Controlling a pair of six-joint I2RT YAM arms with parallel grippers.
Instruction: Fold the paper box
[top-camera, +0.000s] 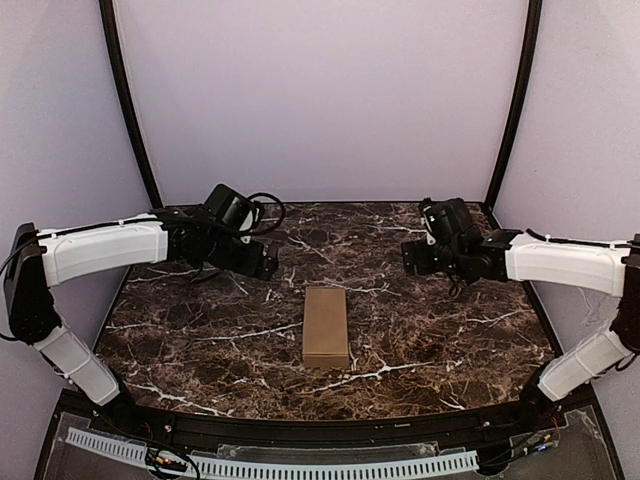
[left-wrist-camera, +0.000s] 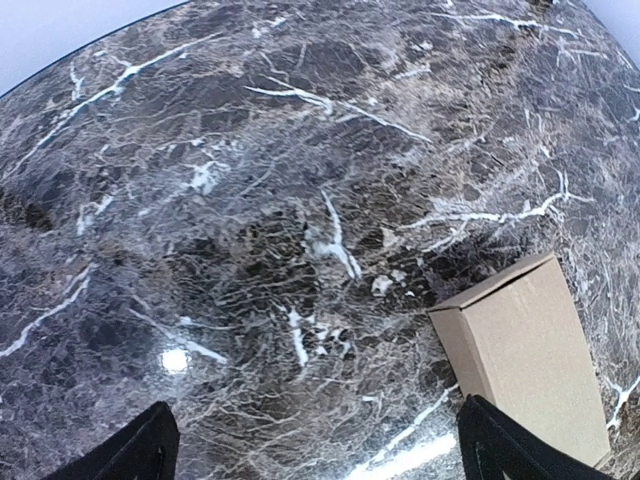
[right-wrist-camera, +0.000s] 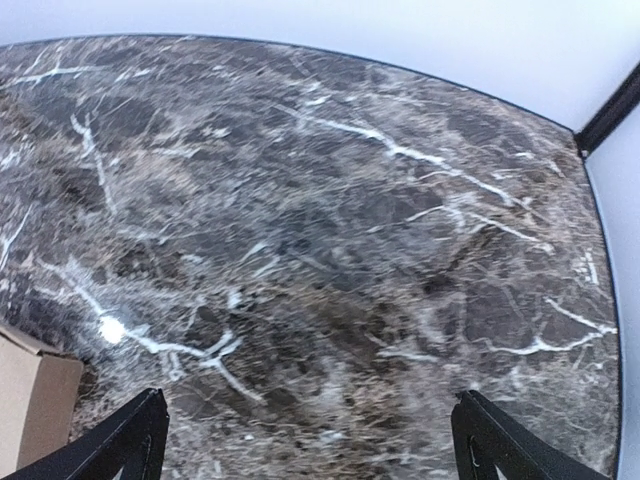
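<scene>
Shows the paper box (top-camera: 326, 326) folded into a narrow closed block, lying flat mid-table on the dark marble table (top-camera: 200, 340), long axis running away from the arm bases. Places the left gripper (top-camera: 266, 264) up and to the box's left, apart from it, jaws spread wide, gripping nothing. Sets the right gripper (top-camera: 410, 256) off to the box's right, well apart, likewise wide open and empty, with only a box corner at the lower left edge of its wrist view.

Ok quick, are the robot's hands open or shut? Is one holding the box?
Left gripper: open, holding nothing.
Right gripper: open, holding nothing.
</scene>
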